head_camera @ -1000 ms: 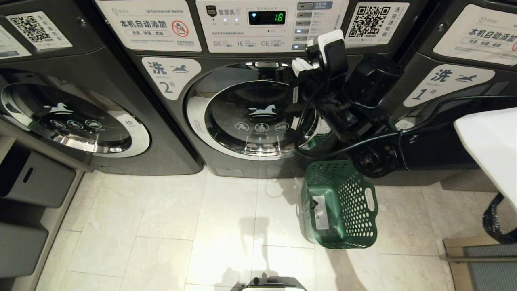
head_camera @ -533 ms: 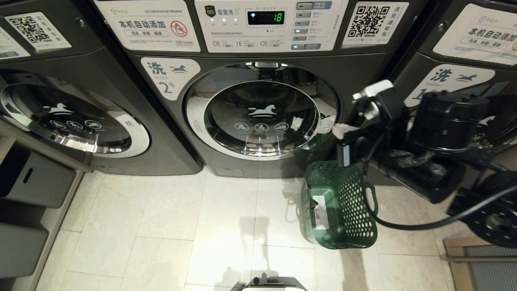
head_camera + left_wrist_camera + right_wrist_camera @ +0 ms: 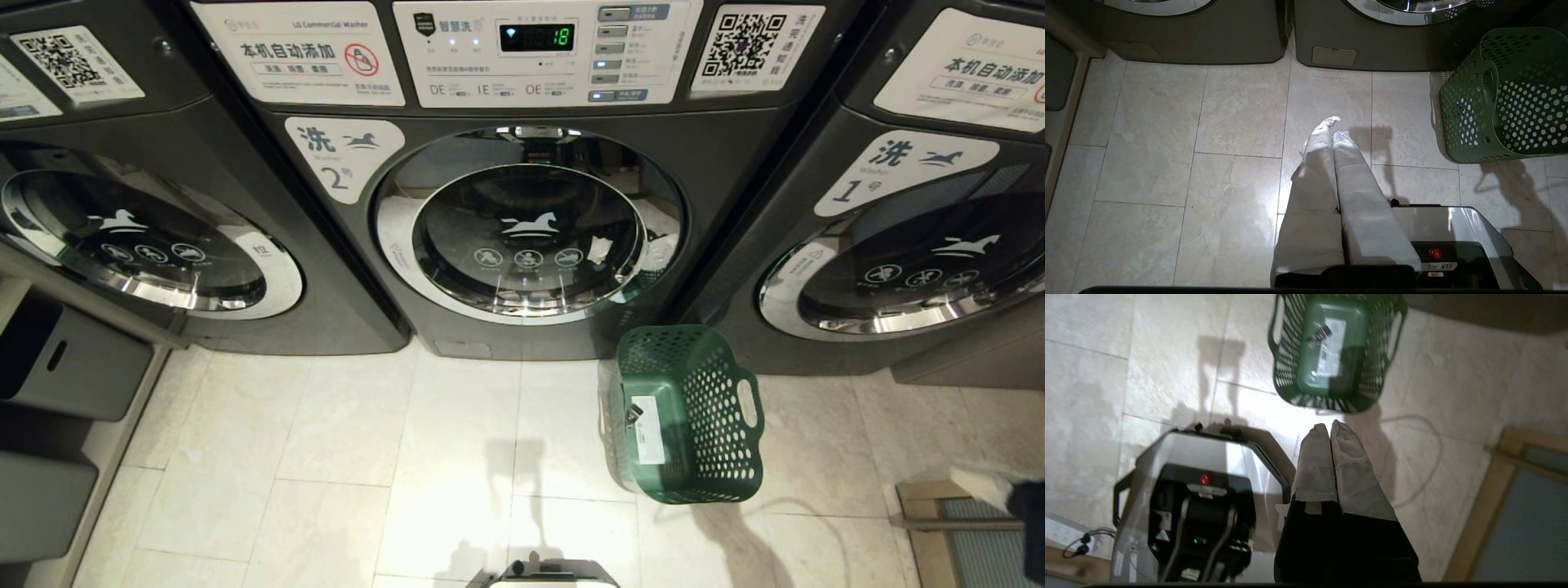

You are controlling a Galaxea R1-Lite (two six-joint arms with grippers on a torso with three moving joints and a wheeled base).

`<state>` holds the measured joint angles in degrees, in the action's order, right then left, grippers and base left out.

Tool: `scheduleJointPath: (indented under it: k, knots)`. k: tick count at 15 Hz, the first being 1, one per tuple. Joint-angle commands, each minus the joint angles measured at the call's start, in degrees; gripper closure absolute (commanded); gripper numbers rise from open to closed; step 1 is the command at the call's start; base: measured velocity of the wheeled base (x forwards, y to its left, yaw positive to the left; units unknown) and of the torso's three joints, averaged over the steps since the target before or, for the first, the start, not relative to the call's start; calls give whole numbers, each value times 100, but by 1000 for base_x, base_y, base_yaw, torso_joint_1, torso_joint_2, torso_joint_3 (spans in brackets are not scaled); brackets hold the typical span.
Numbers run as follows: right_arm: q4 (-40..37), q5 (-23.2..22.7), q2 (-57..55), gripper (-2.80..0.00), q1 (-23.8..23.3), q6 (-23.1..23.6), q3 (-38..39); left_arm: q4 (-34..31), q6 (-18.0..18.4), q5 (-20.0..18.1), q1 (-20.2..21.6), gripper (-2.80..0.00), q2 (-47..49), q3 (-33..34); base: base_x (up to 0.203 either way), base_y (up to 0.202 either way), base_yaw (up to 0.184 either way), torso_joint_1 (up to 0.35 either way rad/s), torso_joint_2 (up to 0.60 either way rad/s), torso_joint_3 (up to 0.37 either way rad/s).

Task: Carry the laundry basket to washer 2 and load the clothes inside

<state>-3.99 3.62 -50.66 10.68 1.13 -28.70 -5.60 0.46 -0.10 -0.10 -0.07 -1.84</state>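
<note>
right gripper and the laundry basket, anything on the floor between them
Nothing: in the right wrist view, only bare pale floor tile separates the shut right gripper from the empty laundry basket.

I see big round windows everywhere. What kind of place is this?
Most likely a self-service laundry shop. Three front-load washers stand side by side, among them washer 2, each bearing QR-code stickers, and a green laundry basket sits on the tiled floor.
</note>
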Motion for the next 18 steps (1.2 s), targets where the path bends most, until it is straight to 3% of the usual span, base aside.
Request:
scheduleJointPath:
  k: [1, 3, 6, 10, 18]
  knots:
    - [-166, -181, 2053, 0, -563, 303, 1084, -3, -2, 1, 1, 0, -10, 0, 0, 0, 0, 0, 0, 0]
    - [-121, -394, 3152, 0, -782, 701, 1996, -3, 1, 1, 1, 0, -10, 0, 0, 0, 0, 0, 0, 0]
    - [12, -694, 4118, 0, -1084, 965, 2659, -3, -2, 1, 1, 0, -10, 0, 0, 0, 0, 0, 0, 0]
    - [384, -730, 5083, 0, -1069, 774, 2820, -3, -2, 1, 1, 0, -10, 0, 0, 0, 0, 0, 0, 0]
    - [378, -485, 5068, 0, -1059, 559, 2870, -3, -2, 1, 1, 0, -10, 0, 0, 0, 0, 0, 0, 0]
